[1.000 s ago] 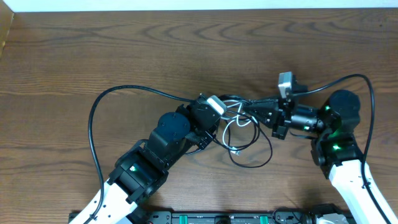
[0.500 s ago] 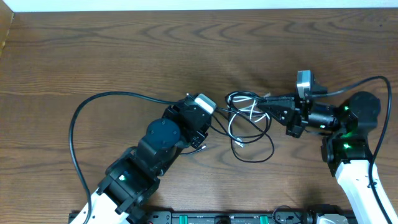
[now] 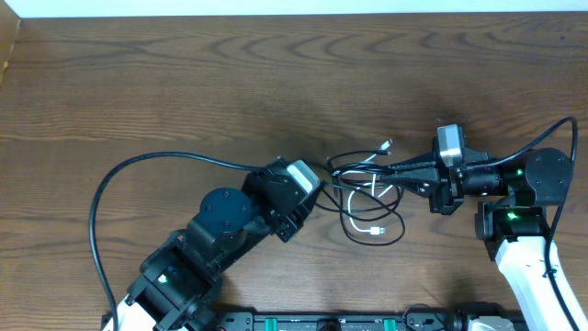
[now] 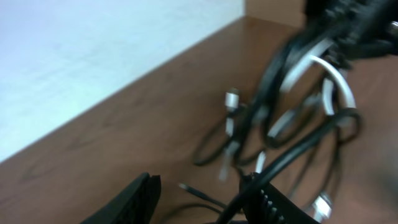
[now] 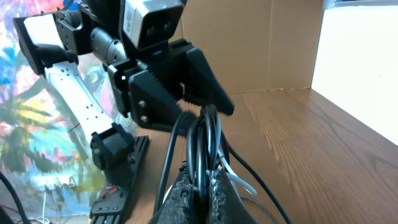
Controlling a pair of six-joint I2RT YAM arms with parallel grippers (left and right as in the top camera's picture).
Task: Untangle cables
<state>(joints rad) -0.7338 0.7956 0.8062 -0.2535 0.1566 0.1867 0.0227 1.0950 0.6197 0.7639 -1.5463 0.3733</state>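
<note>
Right tool [image 3: 404,170] tight on cables [image 3: 372,168], gripped strands lengthwise left to right

One wooden table [image 3: 184,83] carries two arms [image 3: 220,221], each ending in one gripper: the left gripper [image 4: 199,202] and the right gripper [image 3: 395,169]. Above the table's middle hangs one bundle of cables [image 3: 367,184]. It has one white cord [image 3: 350,213] and black cords [image 3: 401,221], probably two, though their overlapping loops blur the count. Three plug ends show: two white plugs [image 3: 386,144] and a black plug.
</note>
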